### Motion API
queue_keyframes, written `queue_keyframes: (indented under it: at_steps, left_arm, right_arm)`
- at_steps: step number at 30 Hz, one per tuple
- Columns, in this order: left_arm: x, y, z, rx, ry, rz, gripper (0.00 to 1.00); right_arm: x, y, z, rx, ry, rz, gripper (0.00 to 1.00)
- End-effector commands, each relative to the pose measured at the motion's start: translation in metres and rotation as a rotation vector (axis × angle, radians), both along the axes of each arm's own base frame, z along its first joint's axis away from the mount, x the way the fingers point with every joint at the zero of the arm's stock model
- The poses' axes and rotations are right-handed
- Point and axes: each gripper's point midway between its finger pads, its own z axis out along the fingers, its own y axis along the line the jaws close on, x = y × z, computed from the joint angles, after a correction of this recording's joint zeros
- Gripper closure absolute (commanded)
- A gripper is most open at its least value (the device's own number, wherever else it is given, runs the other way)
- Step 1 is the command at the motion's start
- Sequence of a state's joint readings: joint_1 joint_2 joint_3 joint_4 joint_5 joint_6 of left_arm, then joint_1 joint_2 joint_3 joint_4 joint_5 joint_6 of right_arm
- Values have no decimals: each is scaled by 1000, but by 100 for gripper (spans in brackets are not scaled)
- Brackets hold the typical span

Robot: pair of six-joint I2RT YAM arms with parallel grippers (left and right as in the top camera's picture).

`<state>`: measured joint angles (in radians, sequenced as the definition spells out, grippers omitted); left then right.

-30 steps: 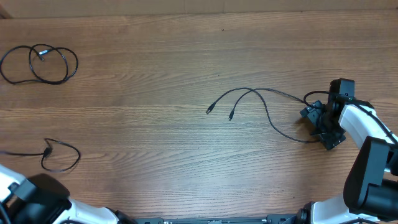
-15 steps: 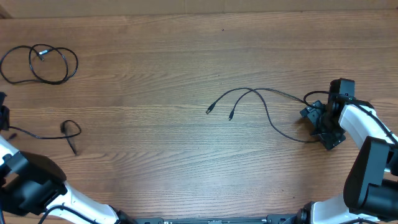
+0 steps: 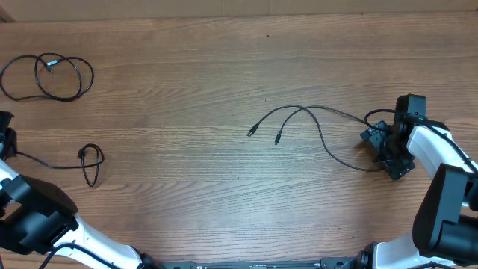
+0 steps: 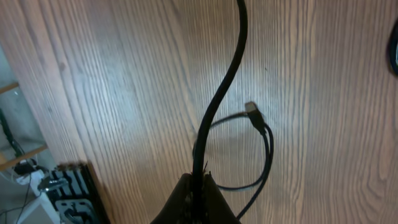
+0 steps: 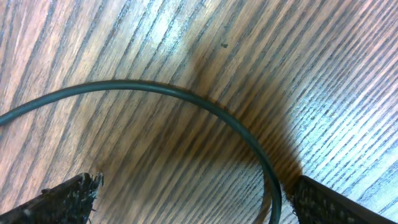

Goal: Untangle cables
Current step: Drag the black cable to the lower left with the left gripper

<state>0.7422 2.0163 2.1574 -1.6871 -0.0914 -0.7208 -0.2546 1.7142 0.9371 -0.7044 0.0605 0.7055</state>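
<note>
Three thin black cables lie on the wooden table. A coiled cable (image 3: 48, 75) rests at the far left. A second cable (image 3: 52, 166) runs from my left gripper (image 3: 6, 139) to a small loop (image 3: 91, 158). In the left wrist view my left gripper (image 4: 200, 185) is shut on this cable (image 4: 217, 93), and its loop and plug (image 4: 252, 111) lie beyond. The third cable (image 3: 321, 123) spreads across the middle, with two plug ends (image 3: 251, 133) pointing left. My right gripper (image 3: 388, 147) stands open over its right end. That cable (image 5: 186, 94) arcs between the fingertips (image 5: 68, 196), close to the right one.
The table's front edge, with the floor and some equipment (image 4: 68, 186) beyond it, shows at the left of the left wrist view. The right arm's white links (image 3: 441, 172) fill the near right corner.
My left gripper has moved from the near left corner up the left edge, dragging its cable. The loop has slid away from the front edge and drawn tighter. The right arm is still.
</note>
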Motion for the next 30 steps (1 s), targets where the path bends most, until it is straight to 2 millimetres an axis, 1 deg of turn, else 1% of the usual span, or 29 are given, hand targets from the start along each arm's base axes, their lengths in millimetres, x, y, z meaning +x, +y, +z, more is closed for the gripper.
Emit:
queue_keyframes:
  at_steps: [1, 3, 5, 7, 9, 10, 12, 18, 19, 22, 25, 30]
  left_arm:
    - [8, -15, -11, -56, 9, -57, 96]
    - [9, -20, -16, -64, 25, -72, 95]
    - [7, -20, -21, -52, 57, -81, 96]
    - [-1, -17, -25, -27, 102, -69, 89]
    - [-6, -16, -28, -18, 130, -36, 73]
    - [-7, -15, -30, -19, 136, -32, 60]
    - [-9, -15, -32, -23, 140, -29, 41]
    - [-8, -15, -33, -25, 137, -27, 10]
    - [-7, -16, -33, -30, 129, -27, 1]
    - [-1, -22, -34, -65, 97, -30, 0]
    - [-1, -29, -35, -82, 108, -43, 1]
    - [4, -53, -45, -141, 137, -86, 0]
  right_arm:
    - [5, -1, 2, 0, -11, -1, 0]
    - [5, -1, 2, 0, -11, -1, 0]
    - [5, -1, 2, 0, -11, -1, 0]
    - [5, -1, 2, 0, -11, -1, 0]
    - [5, -1, 2, 0, -11, -1, 0]
    - [5, -1, 2, 0, -11, -1, 0]
    - [5, -1, 2, 0, -11, -1, 0]
    - [5, -1, 2, 0, -11, -1, 0]
    - [5, -1, 2, 0, -11, -1, 0]
    - [5, -1, 2, 0, -11, -1, 0]
    - [5, -1, 2, 0, -11, -1, 0]
    - [5, -1, 2, 0, -11, -1, 0]
